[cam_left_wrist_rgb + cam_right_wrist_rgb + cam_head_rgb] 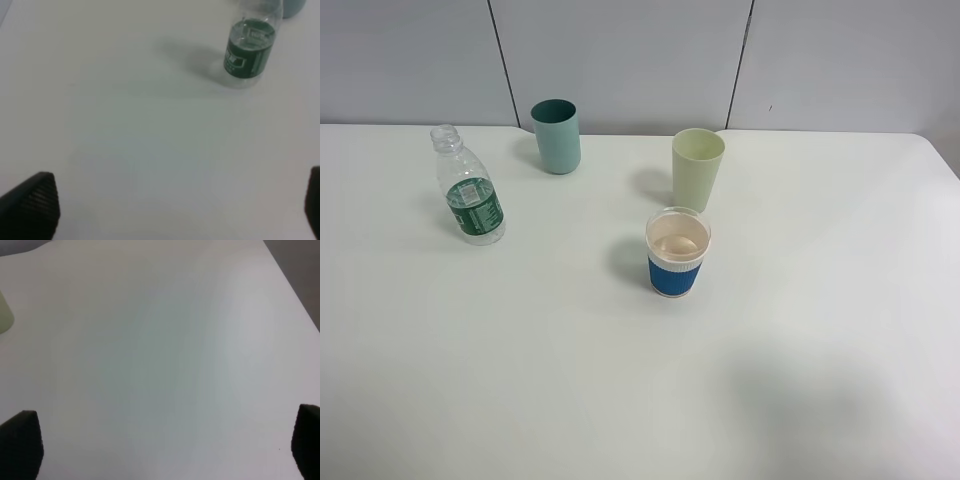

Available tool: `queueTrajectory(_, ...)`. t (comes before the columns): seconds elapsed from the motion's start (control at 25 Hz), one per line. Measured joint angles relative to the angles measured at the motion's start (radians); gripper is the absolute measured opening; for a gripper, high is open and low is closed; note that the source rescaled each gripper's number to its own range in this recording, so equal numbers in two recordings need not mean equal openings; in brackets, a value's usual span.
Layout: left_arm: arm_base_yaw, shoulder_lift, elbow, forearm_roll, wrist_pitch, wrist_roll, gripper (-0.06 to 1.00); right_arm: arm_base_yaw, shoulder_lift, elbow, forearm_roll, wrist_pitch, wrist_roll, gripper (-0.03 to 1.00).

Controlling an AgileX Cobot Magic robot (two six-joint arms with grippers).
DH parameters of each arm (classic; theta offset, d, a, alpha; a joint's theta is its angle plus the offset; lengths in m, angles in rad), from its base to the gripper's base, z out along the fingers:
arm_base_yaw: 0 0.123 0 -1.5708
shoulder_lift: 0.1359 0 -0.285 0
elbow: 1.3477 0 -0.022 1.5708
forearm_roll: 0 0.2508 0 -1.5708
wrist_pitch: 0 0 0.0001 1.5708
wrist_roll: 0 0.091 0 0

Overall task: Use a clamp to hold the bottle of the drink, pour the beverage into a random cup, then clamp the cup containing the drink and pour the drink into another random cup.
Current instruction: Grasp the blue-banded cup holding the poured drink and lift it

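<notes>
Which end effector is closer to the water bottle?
Left. The left end effector has the bottle ahead of it; the right end effector sees only the edge of the pale green cup, no bottle.

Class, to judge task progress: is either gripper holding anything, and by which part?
Nothing is held. The left gripper and right gripper are open; the clear green-labelled plastic bottle stands free.
</notes>
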Motion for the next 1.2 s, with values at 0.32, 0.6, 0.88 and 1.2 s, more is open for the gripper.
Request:
queueTrajectory(0.32,0.000,0.000,0.000,0.000,0.000,-0.001,0.99,0.000,0.000,0.000,0.000,0.000,0.000,1.00)
queueTrajectory(0.6,0.000,0.000,0.000,0.000,0.000,-0.001,1.00,0.000,0.000,0.000,0.000,0.000,0.000,1.00)
queueTrajectory(0.88,0.000,0.000,0.000,0.000,0.000,-0.001,1.00,0.000,0.000,0.000,0.000,0.000,0.000,1.00)
queueTrajectory(1.2,0.000,0.000,0.000,0.000,0.001,-0.001,1.00,0.000,0.000,0.000,0.000,0.000,0.000,1.00)
